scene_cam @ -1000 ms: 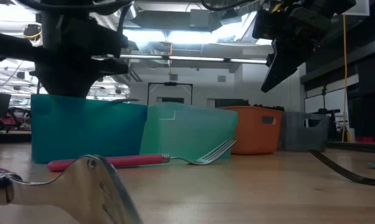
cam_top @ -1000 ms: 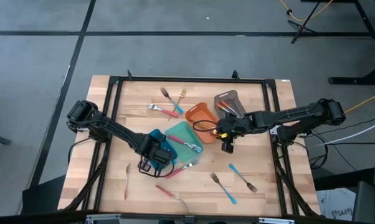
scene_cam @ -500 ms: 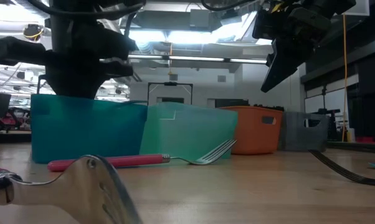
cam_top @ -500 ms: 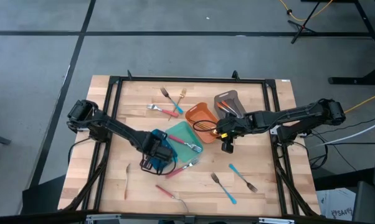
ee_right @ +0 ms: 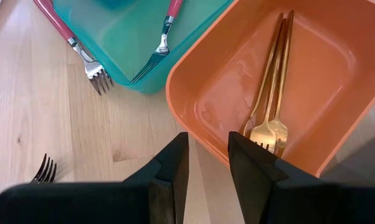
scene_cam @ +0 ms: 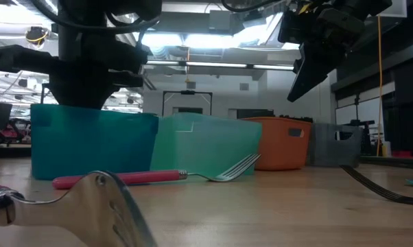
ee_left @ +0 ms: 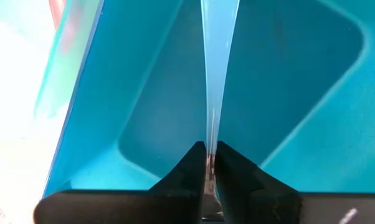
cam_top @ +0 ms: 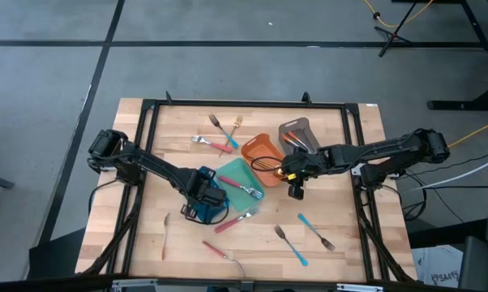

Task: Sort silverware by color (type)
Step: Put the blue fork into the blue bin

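My left gripper hovers over the blue tray and is shut on a slim light-blue utensil. My right gripper is open and holds nothing; it hangs beside the orange tray, which holds gold forks. A red-handled fork lies in the teal tray. Another red-handled fork lies flat on the table in front of the trays. Blue utensils and several forks lie scattered on the wood. My left gripper pinches the light-blue utensil by one end between its two fingers. The utensil sticks out crosswise from the fingertips, roughly level, over the inside of the blue tray. It is lifted clear of the table; its other end is out of view.
The grey tray stands behind the orange one with orange-handled pieces in it. Forks lie near the far edge; another lies near the left. A fork head lies close to the low camera. A black frame borders the table.
My left gripper has moved a little toward the table's right and far side, farther over the blue tray, still shut on the blue utensil. In the low view the blue tray has shifted slightly to the left. My right arm has kept still.
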Tool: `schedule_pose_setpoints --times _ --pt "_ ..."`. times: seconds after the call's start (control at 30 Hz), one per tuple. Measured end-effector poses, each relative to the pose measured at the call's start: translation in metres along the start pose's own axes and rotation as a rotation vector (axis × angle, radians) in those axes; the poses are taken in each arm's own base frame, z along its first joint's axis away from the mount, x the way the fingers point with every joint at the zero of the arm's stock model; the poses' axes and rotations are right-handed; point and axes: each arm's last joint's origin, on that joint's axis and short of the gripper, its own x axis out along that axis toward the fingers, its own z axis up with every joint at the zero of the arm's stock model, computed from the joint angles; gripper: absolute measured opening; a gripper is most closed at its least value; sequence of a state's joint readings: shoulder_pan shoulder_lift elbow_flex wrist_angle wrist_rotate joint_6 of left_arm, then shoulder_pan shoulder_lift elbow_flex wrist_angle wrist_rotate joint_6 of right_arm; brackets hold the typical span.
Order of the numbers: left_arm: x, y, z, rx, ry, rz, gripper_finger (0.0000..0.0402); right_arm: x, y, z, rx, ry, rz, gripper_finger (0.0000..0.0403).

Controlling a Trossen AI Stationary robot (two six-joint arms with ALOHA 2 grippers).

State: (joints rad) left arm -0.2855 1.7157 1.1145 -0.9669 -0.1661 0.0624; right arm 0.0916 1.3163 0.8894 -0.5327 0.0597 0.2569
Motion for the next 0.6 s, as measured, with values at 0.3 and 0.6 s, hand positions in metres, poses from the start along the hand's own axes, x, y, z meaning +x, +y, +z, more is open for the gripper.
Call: schedule_pose_setpoints --times 0.3,0.6 --pt "0.0001 0.0000 -0.0003 0.000 0.003 0.000 0.0027 0.0000 -0.0001 0.0000 0.000 0.000 0.000 0.0105" --pt "0.0001 0.0000 -0.0002 -0.007 0.001 0.000 0.0028 0.0000 -0.0001 0.0000 0.000 0.000 0.000 0.0105"
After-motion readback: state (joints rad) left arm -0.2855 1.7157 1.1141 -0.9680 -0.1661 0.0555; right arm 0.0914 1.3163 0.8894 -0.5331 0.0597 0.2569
